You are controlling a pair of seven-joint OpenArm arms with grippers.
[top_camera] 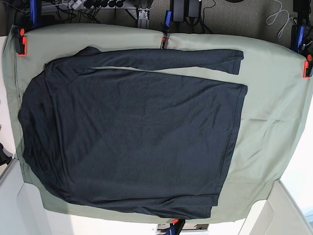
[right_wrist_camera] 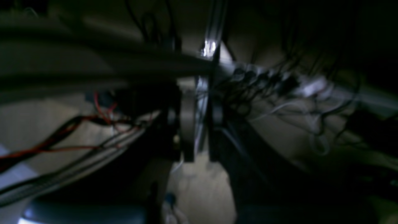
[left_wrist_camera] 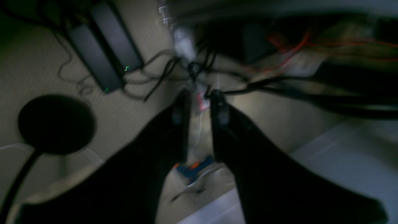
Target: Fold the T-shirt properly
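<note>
The T-shirt lies spread flat on the green-clothed worktop, one long sleeve stretched along its far edge; clamps pin the cloth. Neither arm appears in the base view. Left gripper — jaws slightly parted, holding nothing, aimed at floor cables. Right gripper — narrow gap; too dark and blurred to tell whether anything is gripped.

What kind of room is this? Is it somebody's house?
Probably not a house; it looks like a robot lab or workshop. A T-shirt lies spread on a green cloth held to the table by orange clamps, and cables and power bricks lie on the carpet floor.
</note>
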